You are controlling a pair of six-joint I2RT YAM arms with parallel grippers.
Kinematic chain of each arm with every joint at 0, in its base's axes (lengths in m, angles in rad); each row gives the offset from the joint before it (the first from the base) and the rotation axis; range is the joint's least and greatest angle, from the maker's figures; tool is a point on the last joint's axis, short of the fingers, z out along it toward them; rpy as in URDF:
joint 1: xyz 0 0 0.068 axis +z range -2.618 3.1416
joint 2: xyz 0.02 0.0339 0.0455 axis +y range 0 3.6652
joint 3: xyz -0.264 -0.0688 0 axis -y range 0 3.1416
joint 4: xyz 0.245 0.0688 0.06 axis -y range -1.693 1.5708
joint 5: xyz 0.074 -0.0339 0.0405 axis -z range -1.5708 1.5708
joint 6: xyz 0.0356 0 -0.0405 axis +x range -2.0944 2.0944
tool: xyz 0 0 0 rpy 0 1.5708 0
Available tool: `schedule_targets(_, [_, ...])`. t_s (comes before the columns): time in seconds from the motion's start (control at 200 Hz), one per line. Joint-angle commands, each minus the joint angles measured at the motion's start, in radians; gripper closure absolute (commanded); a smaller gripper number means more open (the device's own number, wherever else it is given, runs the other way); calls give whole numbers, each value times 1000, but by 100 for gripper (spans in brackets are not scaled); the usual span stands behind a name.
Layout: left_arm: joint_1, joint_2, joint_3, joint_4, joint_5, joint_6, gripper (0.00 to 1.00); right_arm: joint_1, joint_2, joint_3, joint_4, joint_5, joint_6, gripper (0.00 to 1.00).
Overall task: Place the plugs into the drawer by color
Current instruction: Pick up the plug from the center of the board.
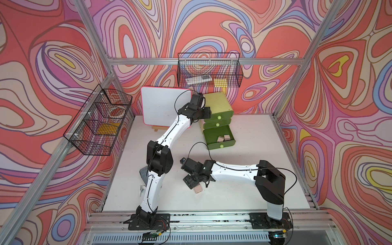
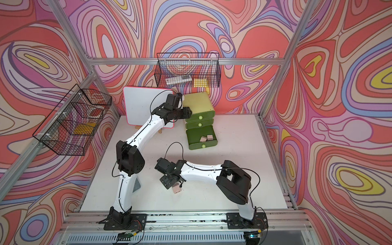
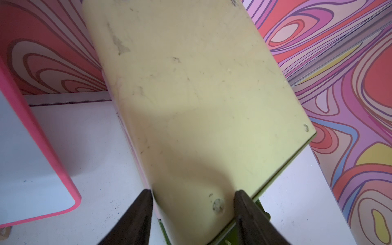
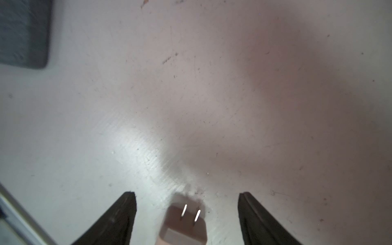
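Right gripper (image 4: pixel 186 196): jaws wide, holding nothing, still just short of the pale pink rounded-square plastic plug (image 4: pixel 183 228). The plug lies on the white table (image 1: pixel 254 169) near its front edge, about mid-width.
Left gripper (image 3: pixel 194 193): looks clamped across a front top corner of the pale yellow-green rounded plastic chest (image 1: pixel 218 104), which stands by the table's rear edge, right of centre. Its olive-green bottom drawer (image 1: pixel 229 143) is pulled out, with two more pink plugs (image 1: pixel 220 139) inside.

Risks:
- Rounded plug body: a closing pinch may squirt it out or twist it.
- A finger may land on the metal prongs (image 4: pixel 196 218) instead of the flat sides, giving a poor grip.
- The carry path to the drawer passes near the left forearm, so the arms could clip.
- The drawer is far out. A hard drop or nudge could tip it or knock the two plugs, and if the left grip slips the chest shifts.

Can't see:
- The plug is blurred and cut off by the right wrist frame. In both top views the wrist covers the fingertips, so finger depth is unknown.
- No blue or green plugs are visible. The upper two drawers (image 1: pixel 217 117) are shut, contents unknown.
- Left contact is partly out of frame, so grip firmness is a guess.
- A dark grey flat thing (image 4: pixel 21 31) is too blurred to identify.
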Motion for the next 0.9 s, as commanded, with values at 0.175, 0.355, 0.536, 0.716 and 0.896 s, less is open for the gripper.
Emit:
schedule_targets(0.175, [2,-5,3,-71,16,4,40,0,57,80,-310,-76,273,22])
schedule_targets(0.355, [3,-8,3,-71,15,4,40,2,136,123,-356,-102,287,25])
schedule_targets(0.536, [3,-6,3,-71,19,0,40,3,168,121,-326,-115,291,32])
schedule_targets(0.716, [0,-2,3,-71,22,-2,40,2,171,119,-317,-115,286,42])
schedule_targets(0.896, [2,-5,3,-72,18,-1,40,2,146,115,-321,-92,278,53])
